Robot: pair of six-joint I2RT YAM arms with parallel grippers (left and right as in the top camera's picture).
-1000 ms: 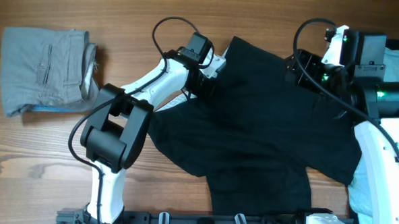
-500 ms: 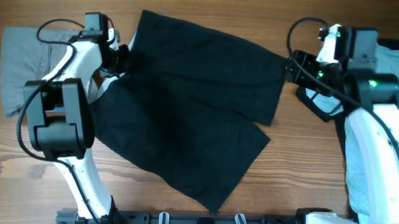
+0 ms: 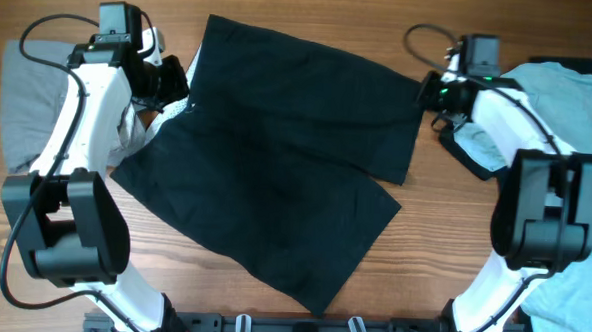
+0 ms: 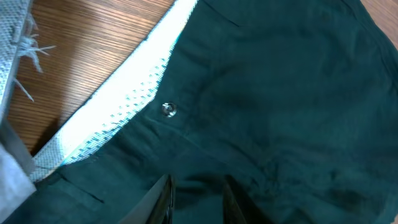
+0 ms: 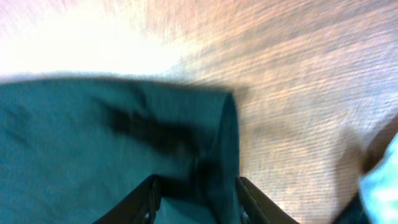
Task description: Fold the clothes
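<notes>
Between the left fingers (image 4: 165,202) and right fingers (image 5: 252,200), both part open and not holding its upper edge, the black shorts (image 3: 286,166) lie spread across the table (image 3: 453,243). Best hold that edge taut and level, so the coming fold lands without wrinkles.

Wooden table (image 3: 452,253), black shorts (image 3: 286,166) spread mid-table, grey garment (image 3: 24,94) far left, pale blue garment (image 3: 589,109) far right.

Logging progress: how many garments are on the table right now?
3: black shorts spread mid-table, grey garment at the left edge, light blue garment at the right edge; others may hide under it.
</notes>
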